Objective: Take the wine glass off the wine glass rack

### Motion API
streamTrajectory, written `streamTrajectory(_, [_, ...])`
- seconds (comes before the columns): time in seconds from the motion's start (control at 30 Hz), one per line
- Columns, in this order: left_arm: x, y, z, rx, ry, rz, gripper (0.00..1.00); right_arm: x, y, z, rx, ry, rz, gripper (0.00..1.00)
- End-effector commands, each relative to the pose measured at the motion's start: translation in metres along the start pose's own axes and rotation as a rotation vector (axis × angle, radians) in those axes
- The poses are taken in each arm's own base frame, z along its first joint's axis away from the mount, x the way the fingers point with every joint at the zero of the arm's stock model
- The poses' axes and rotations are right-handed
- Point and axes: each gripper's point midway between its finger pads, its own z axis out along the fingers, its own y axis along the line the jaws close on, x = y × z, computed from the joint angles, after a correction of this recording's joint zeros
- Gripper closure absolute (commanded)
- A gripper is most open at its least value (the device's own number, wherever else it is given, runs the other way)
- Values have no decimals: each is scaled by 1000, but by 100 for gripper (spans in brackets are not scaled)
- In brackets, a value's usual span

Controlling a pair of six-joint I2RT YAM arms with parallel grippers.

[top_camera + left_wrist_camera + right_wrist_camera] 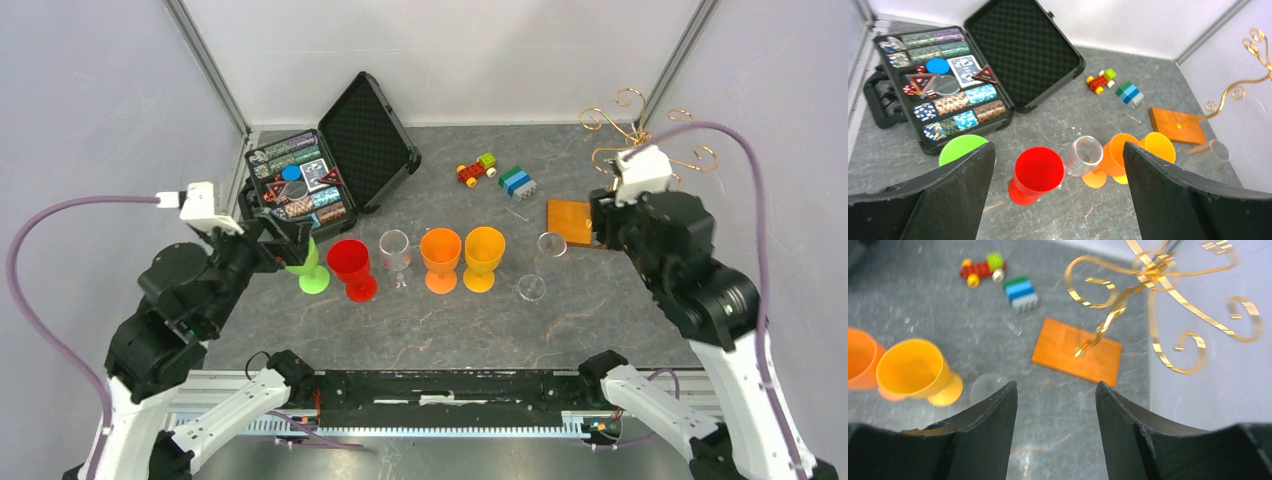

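The right hand [1055, 385] is open part way and has nothing in it. It hangs close to the rack [568, 220]. The left hand [1058, 147] is open wide and holds nothing. It hangs over the green cup [313, 278].

The wine glass [540, 265] is off the rack. It stands on the counter [420, 335], between the yellow cup [483, 255] and the rack's wooden base.

The counter is dark grey like stone, with thin pale lines. Pale walls [430, 50] stand around it, with a metal post [205, 60] in each back corner.

There are four bright cups in a row: green, a red cup [350, 265], an orange cup [440, 258], then yellow. There are two clear glasses: the wine glass, and a second glass [396, 255] between red and orange. There is one open black case [370, 135] full of chips, one toy car [477, 169], one pile of blocks [518, 181], and one gold wire rack.
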Motion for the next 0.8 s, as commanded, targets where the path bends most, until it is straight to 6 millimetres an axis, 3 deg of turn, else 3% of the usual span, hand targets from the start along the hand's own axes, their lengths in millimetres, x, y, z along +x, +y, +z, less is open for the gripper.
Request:
streamTrajectory(0.0, [-25, 32, -35, -121, -110, -98, 0, -32, -45, -34, 186, -260, 61, 37])
streamTrajectory(0.2, [-42, 54, -76, -135, -217, -160, 0, -28, -83, -79, 337, -463, 155, 26])
streamTrajectory(0.3, [-50, 61, -93, -125, -267, -185, 0, -18, -100, -98, 414, -522, 205, 3])
streamTrajectory(0.5, [-61, 70, -116, -110, -333, -194, 0, -6, -118, -126, 481, -608, 292, 2])
streamTrajectory(0.77, [-59, 71, -122, -100, -332, -189, 0, 2, -133, -147, 539, -665, 370, 2])
